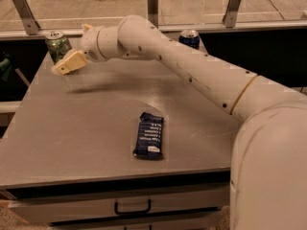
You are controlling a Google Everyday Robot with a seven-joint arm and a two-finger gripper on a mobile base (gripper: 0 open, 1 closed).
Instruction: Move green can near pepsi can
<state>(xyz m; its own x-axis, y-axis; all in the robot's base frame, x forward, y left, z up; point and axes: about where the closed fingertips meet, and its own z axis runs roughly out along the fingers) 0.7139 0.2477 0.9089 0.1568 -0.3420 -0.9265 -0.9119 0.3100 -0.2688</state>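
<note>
The green can (57,45) stands upright at the table's far left corner. My gripper (65,64) is right beside it, at its near right side and low against it, reaching in from the right. I cannot tell whether it touches the can. The pepsi can (190,38) stands upright at the far edge of the table, right of centre, partly behind my arm (192,71). The two cans are far apart.
A flat dark blue snack packet (149,135) lies near the table's front, at the middle. The grey table (86,128) has a drawer with a handle (132,208) under its front edge. A railing with metal posts (152,4) runs behind the table.
</note>
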